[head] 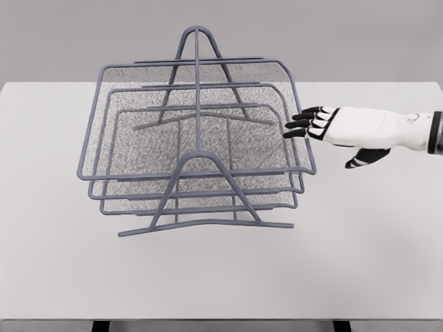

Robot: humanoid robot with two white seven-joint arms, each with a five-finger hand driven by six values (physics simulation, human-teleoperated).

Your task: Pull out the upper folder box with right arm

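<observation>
Three mesh trays sit stacked in a blue-grey wire rack (pixel 201 155) near the middle of a pale, matte white bench (pixel 360 256). The rack's frame is bent from thin round rod: an arched A-shaped support rises at the front, another at the back, and a straight foot bar runs along the bench under the front arch. Each tray is a shallow rectangular basket with rounded corners, a rod rim and a fine speckled mesh floor that lets the bench show through faintly.

The upper folder box (pixel 124 104) is the topmost and widest-looking tray; its rim runs from the far left corner round to a right edge that drops toward the front right corner. It lies seated in the rack, roughly in line with the two trays beneath it.

The right hand (pixel 315 123) comes in from the right edge on a smooth white forearm with a dark band at the wrist. Its shell is glossy white, and the finger segments are black with white joints. The fingers (pixel 299 124) are stretched out nearly straight and held close side by side, pointing left at the right rim of the upper tray; the tips reach past the rod, over the tray's inside, and I cannot tell whether they touch. The thumb (pixel 363 159) hangs below the palm, apart from the fingers, closing on nothing.

A plain grey wall (pixel 62 34) stands behind the bench.
</observation>
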